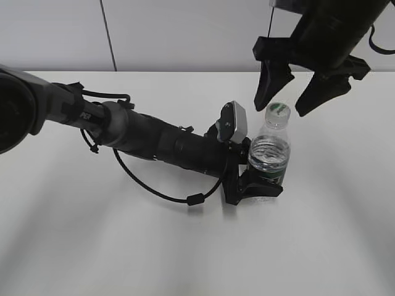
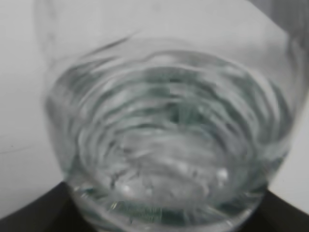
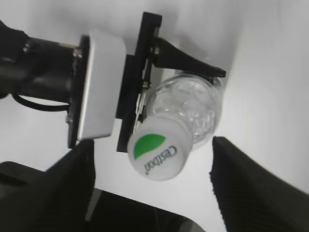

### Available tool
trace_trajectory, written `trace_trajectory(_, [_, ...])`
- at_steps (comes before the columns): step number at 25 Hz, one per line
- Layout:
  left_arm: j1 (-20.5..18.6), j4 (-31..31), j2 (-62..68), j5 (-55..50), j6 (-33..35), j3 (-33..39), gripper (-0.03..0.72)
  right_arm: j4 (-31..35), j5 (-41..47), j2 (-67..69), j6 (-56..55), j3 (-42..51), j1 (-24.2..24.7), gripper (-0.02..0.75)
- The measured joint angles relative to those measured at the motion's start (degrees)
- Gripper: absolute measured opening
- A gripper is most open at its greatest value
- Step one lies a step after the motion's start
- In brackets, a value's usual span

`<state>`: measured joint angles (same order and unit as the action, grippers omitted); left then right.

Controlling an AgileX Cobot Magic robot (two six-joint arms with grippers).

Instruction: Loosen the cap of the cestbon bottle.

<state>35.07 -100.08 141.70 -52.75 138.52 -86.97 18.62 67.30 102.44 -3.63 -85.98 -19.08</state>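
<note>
Clamping bottle (image 1: 269,157): left gripper (image 1: 262,183) | right gripper (image 1: 299,92) spread wide above cap (image 1: 277,111)

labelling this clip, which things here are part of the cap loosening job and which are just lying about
Part of the job:
cap
cestbon bottle
left gripper, shut on the bottle
right gripper, open above the cap

Just there:
table
black cable on the left arm

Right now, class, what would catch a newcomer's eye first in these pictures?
The bottle stands upright mid-table, clamped low by the left gripper, whose long black arm lies across the table. Just above, the right gripper hangs open, its fingers either side of the white cap with the green mark.
</note>
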Motion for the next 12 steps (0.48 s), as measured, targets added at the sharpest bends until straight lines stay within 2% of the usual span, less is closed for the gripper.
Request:
trace_trajectory(7, [0.0, -0.02, 0.0, 0.0, 0.0, 0.0, 0.503, -0.24, 0.77, 0.85, 0.5, 0.0, 0.0, 0.547])
trace_trajectory(10, [0.0, -0.02, 0.0, 0.0, 0.0, 0.0, 0.503, -0.24, 0.71, 0.85, 1.39, 0.0, 0.0, 0.468])
trace_trajectory(12, [0.0, -0.02, 0.0, 0.0, 0.0, 0.0, 0.503, -0.24, 0.65, 0.85, 2.24, 0.0, 0.0, 0.383])
